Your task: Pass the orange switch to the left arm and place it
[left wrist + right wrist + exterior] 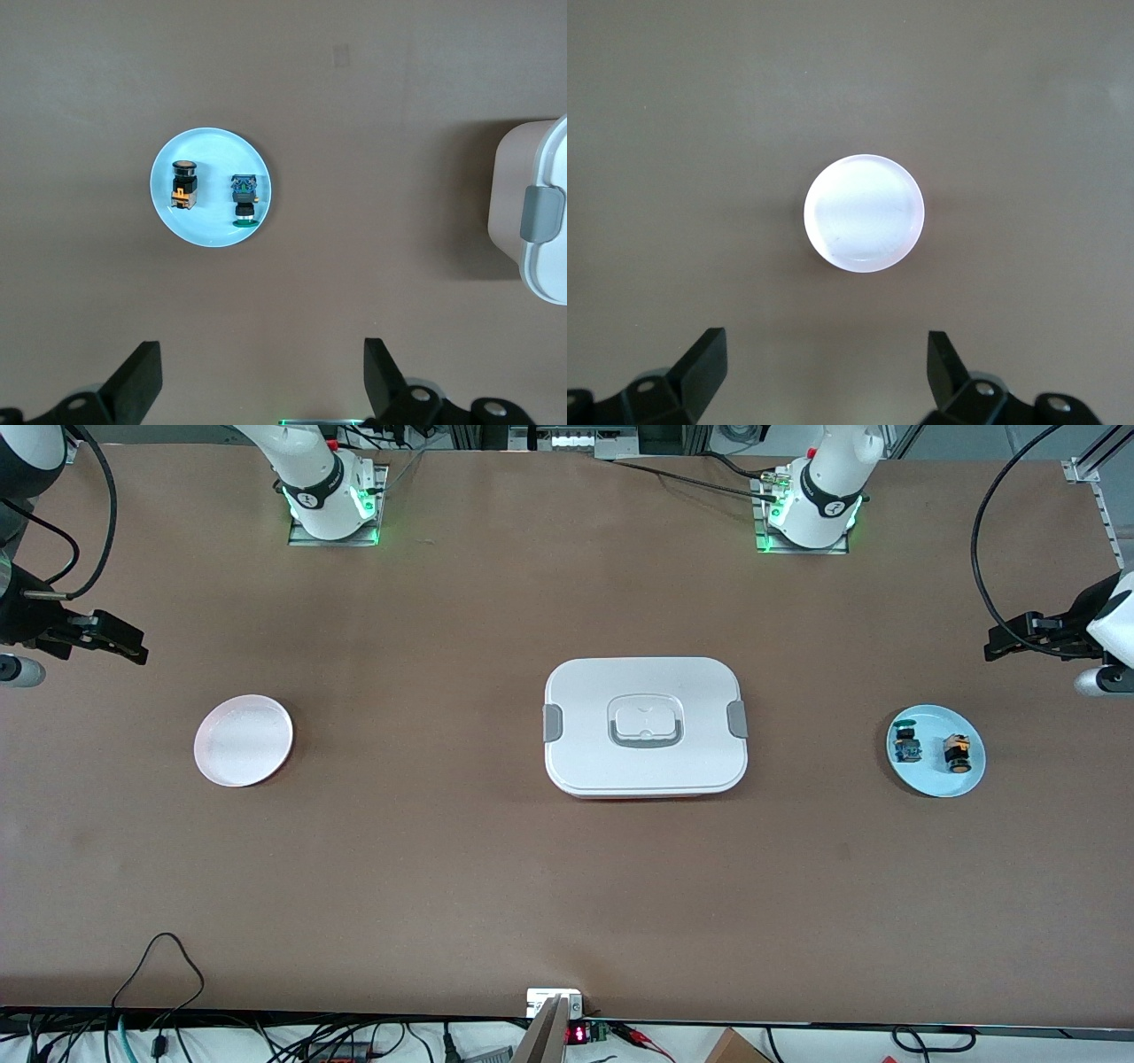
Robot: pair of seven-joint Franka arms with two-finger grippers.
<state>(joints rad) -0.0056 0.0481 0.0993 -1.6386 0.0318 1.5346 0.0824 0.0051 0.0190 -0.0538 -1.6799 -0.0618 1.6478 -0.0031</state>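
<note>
The orange switch lies on a light blue plate toward the left arm's end of the table. In the left wrist view the switch lies on the plate, apart from my gripper. My left gripper is open and empty, held high over the table beside that plate; its own view shows it spread wide. My right gripper is open and empty, high over the right arm's end of the table, and also shows in its own view. The white lidded box stands at mid-table between the plates.
A small blue-and-green component lies beside the switch on the blue plate. An empty pale pink plate sits toward the right arm's end. The box's grey side clip shows in the left wrist view.
</note>
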